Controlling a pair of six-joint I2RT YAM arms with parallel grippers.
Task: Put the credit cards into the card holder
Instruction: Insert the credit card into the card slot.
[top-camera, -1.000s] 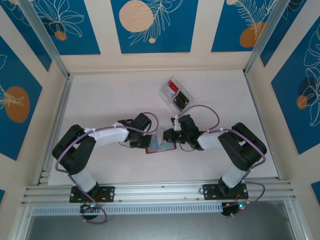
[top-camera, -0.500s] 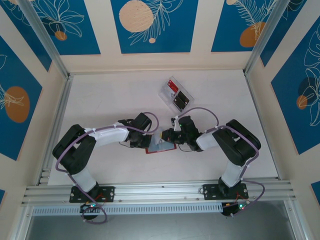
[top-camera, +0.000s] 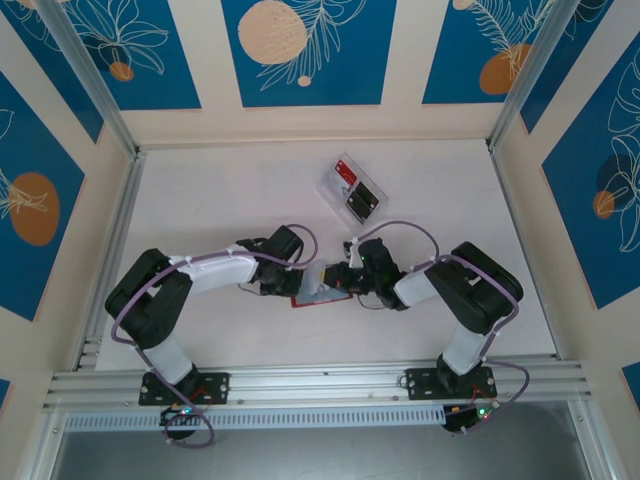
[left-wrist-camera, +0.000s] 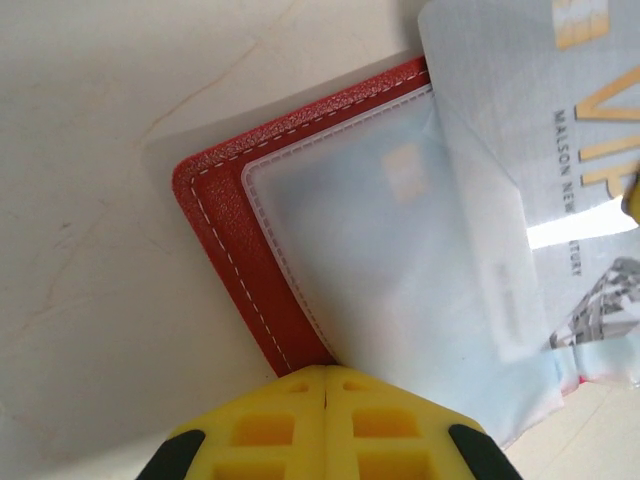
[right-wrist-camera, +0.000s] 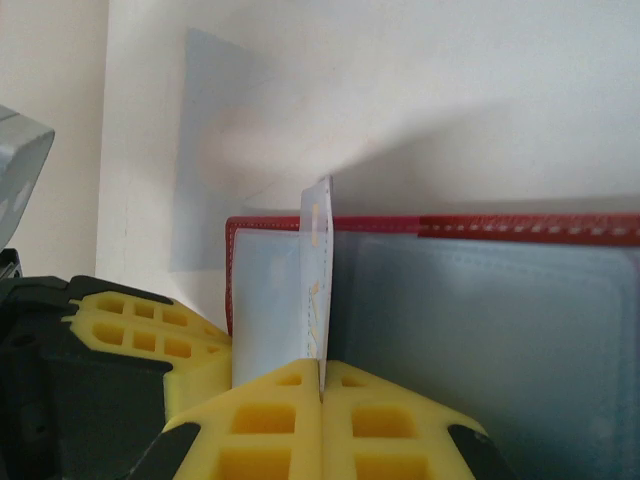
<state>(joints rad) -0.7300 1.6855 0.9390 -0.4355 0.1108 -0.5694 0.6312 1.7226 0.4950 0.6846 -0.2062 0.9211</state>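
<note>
The red card holder (top-camera: 322, 296) lies open on the table between both grippers, grey pockets up. In the left wrist view its stitched red corner (left-wrist-camera: 235, 260) and a translucent pocket show, with my left gripper (left-wrist-camera: 327, 372) shut and its tips down on the holder's edge. My right gripper (right-wrist-camera: 322, 385) is shut on a pale credit card (right-wrist-camera: 317, 280) with gold lettering, held on edge over the pocket by the red rim (right-wrist-camera: 520, 228). That card's face (left-wrist-camera: 510, 90) reads VIP. From above, the left gripper (top-camera: 303, 283) and right gripper (top-camera: 337, 279) nearly meet.
A clear plastic tray (top-camera: 335, 188) sits farther back at centre, holding a red card (top-camera: 346, 172) and a black card (top-camera: 362, 203). The left gripper's yellow fingers (right-wrist-camera: 140, 330) sit close beside the right one. Metal rails border the table.
The right gripper has shifted a little left and nearer with the card, closer over the holder, and its forearm has swung. The left arm has stayed put.
</note>
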